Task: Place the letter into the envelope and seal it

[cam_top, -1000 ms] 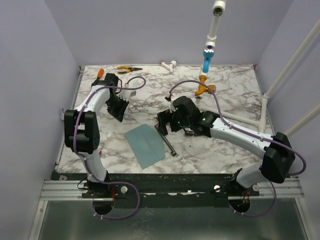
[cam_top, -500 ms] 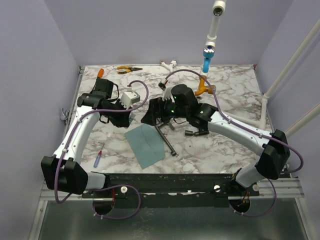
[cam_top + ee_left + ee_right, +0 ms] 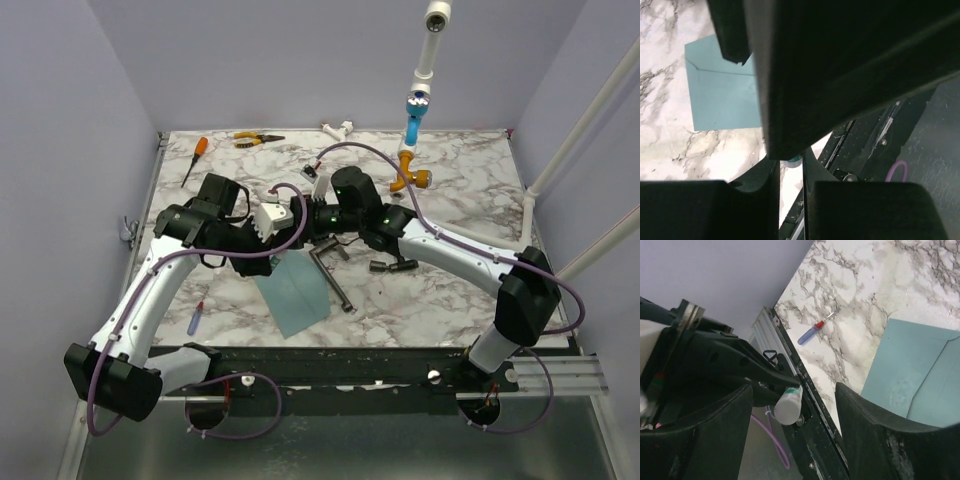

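Note:
The teal envelope [image 3: 290,290] lies flat on the marble table near the front edge, with a fold line across it. It also shows in the left wrist view [image 3: 722,100] and the right wrist view [image 3: 920,370]. The tan letter is not in view. My left gripper [image 3: 288,226] hangs above the envelope's far end, shut on a small white tube with a green band [image 3: 787,404], [image 3: 791,161]. My right gripper [image 3: 306,216] is open and faces the left one, its fingers [image 3: 860,410] on either side of the tube without touching it.
A red and blue pen-like tool [image 3: 197,318] lies left of the envelope. A metal hex key [image 3: 335,282] lies by the envelope's right edge, next to a black part [image 3: 390,265]. An orange screwdriver [image 3: 195,155], pliers [image 3: 255,140] and an orange pipe fitting [image 3: 410,180] lie at the back.
Both arms have swung inward. The left gripper moved right and forward, the right gripper moved left, and they now meet above the envelope's far end.

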Robot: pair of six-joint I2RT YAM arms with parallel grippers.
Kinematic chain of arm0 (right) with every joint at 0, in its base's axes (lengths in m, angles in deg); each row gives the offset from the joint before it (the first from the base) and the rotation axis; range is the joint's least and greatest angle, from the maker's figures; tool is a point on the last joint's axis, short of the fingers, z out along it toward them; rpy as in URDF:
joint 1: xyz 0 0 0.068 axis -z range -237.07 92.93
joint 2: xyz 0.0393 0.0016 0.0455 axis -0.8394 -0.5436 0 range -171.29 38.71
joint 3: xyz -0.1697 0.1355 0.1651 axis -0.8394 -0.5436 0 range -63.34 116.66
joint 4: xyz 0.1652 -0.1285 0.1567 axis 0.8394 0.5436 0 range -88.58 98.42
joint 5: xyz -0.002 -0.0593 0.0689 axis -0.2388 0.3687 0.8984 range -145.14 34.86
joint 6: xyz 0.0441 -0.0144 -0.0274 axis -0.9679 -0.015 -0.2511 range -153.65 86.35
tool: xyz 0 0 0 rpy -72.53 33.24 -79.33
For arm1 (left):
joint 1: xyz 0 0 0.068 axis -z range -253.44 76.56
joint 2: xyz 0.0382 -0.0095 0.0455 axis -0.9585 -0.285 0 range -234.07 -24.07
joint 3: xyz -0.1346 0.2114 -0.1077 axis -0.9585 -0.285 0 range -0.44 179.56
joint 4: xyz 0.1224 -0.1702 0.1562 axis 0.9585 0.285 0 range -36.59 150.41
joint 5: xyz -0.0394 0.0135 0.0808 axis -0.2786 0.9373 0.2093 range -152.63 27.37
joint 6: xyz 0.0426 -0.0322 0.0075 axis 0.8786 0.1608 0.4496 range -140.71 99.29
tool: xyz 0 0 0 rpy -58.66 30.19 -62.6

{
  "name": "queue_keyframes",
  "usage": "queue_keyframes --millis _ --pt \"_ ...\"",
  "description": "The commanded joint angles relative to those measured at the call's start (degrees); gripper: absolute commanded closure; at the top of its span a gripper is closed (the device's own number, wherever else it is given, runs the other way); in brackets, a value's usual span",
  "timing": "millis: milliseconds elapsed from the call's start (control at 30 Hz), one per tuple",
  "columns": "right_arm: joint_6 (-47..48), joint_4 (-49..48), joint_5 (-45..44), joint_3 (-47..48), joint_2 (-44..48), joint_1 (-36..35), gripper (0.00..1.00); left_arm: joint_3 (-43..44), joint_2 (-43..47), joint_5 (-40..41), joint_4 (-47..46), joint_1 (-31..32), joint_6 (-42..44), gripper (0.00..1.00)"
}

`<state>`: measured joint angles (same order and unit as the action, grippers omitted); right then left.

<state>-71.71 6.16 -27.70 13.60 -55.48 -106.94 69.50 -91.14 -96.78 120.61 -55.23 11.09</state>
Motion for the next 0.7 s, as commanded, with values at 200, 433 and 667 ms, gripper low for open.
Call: queue_keyframes --millis 200,433,667 --pt "-4.9 -9.0 2.4 -4.6 -0.9 -0.3 0.44 3.5 0.1 -6.1 0.7 1.6 0.1 1.0" --pt "-8.0 -11.2 5.1 -5.6 -0.5 -0.3 0.38 4.1 -2.2 -1.8 -0.3 1.5 -1.6 1.0" --pt "-10.1 -12.7 6.7 -6.6 -0.6 -0.3 0.4 4.8 -2.9 1.0 -1.8 1.5 -3.6 1.0"
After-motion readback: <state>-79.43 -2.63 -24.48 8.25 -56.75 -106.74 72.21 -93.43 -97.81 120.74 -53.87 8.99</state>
